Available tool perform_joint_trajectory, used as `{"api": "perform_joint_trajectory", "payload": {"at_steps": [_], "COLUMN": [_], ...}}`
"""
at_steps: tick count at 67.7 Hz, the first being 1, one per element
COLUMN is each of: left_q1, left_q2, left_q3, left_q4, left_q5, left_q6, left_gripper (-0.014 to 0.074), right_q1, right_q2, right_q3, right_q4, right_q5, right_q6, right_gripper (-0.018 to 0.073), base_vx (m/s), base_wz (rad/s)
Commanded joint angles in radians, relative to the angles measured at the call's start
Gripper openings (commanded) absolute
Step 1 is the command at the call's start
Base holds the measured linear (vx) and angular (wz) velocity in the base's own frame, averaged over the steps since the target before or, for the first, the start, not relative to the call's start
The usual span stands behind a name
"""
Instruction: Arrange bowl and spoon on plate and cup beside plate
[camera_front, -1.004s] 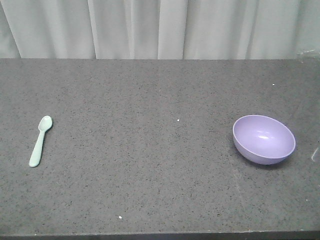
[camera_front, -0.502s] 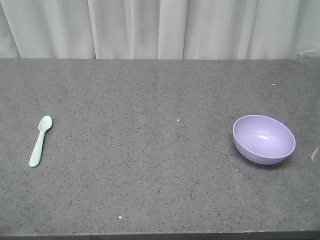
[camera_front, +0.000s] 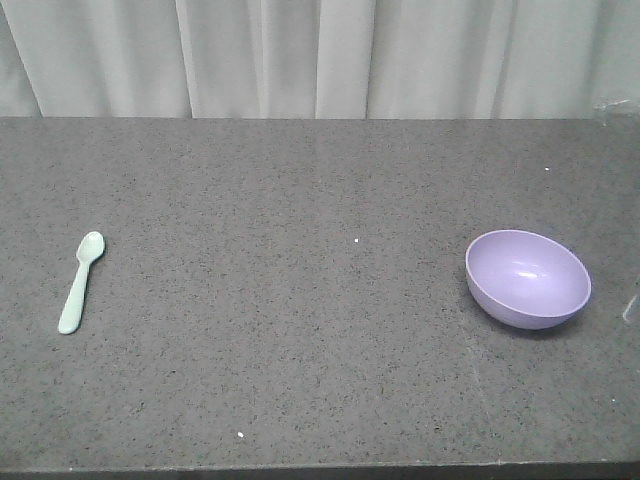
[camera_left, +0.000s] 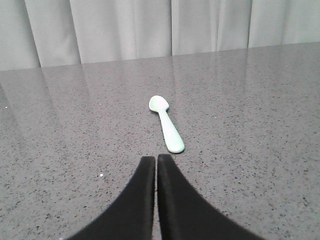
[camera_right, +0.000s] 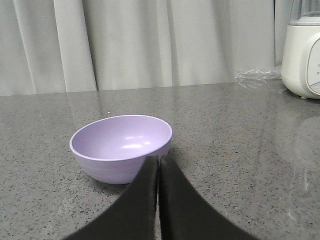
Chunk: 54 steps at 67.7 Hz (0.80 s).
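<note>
The lavender bowl (camera_front: 528, 278) rests upright on the right of the grey counter, and it shows again as the bowl (camera_right: 121, 147) in the right wrist view. My right gripper (camera_right: 158, 160) is shut and empty, its tips well back from the bowl. The pale mint spoon (camera_front: 80, 281) lies flat at the left, scoop pointing away. In the left wrist view the spoon (camera_left: 166, 123) lies just ahead of my left gripper (camera_left: 156, 158), which is shut and empty. The plate and the cup are out of view.
A white appliance base (camera_right: 302, 54) and crinkled clear plastic (camera_right: 256, 76) stand at the far right of the speckled counter (camera_front: 320, 200). Pale curtains (camera_front: 320, 55) hang behind the counter's back edge.
</note>
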Motion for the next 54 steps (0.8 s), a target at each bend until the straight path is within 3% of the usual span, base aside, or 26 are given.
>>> {"api": "perform_joint_trajectory", "payload": {"at_steps": [1,32,48,54], "left_q1": [0.001,0.001,0.001,0.001], "left_q2": [0.016,0.016,0.016,0.016], "left_q3": [-0.007,-0.007,-0.007,-0.007], "left_q4": [-0.003,-0.003,-0.008,-0.100], "left_q5": [-0.072,-0.072,-0.107,-0.183], "left_q6": [-0.012,-0.012,-0.016,-0.075], "left_gripper": [-0.0006,-0.0006,-0.0006,-0.0006], "right_q1": [-0.007,-0.007,-0.007,-0.007], "right_q2": [-0.010,-0.010,-0.010,-0.010], "right_q3": [0.004,0.004,0.004,0.004], "right_q4": [-0.011,-0.003,0.146,0.244], "right_q5": [-0.077,-0.092,-0.156,-0.168], "right_q6": [-0.003,0.000,0.001,0.003], "right_gripper": [-0.0003,-0.0003,-0.0003,-0.0003], "base_vx": [0.00,0.00,0.00,0.00], "base_wz": [0.00,0.00,0.00,0.00]}}
